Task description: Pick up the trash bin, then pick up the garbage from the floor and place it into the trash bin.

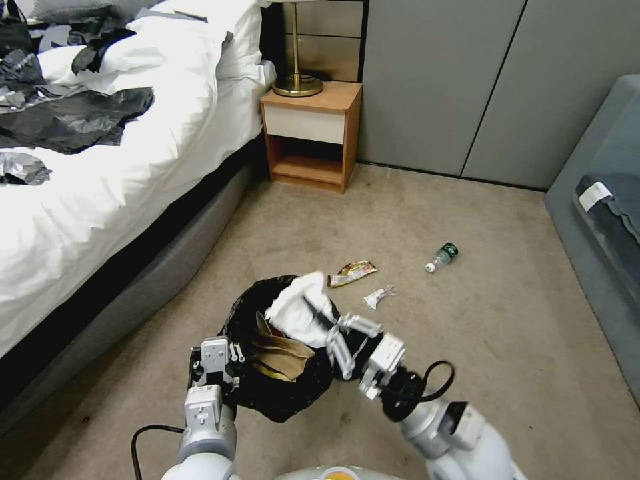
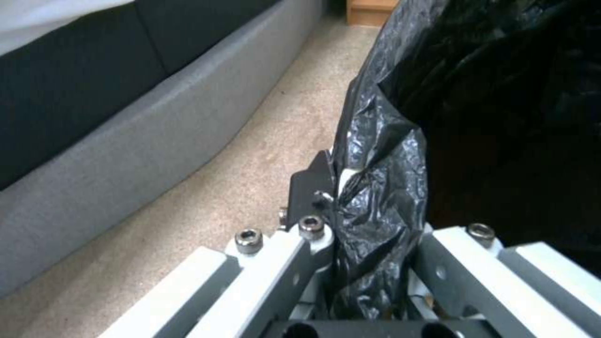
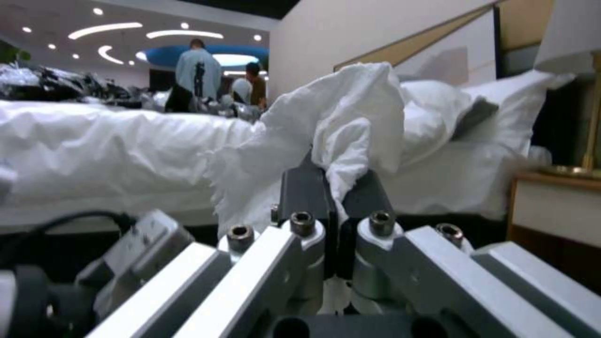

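The left gripper (image 2: 350, 202) fingers are clamped on the trash bin (image 1: 280, 347) rim, bin held off the floor. The right gripper (image 3: 335, 188) fingers pinch a white tissue (image 1: 297, 310) over the bin mouth. Risk: tissue snagging on the fingers, or liner slipping. Beyond the bin lie a wrapper (image 1: 352, 272), scrap (image 1: 378, 297) and bottle (image 1: 442, 257); nothing obstructs.

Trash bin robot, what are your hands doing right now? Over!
Left gripper shut on trash bin rim. Right gripper shut on white tissue, over the bin. Wrappers, bottle on floor. Nothing blocking.
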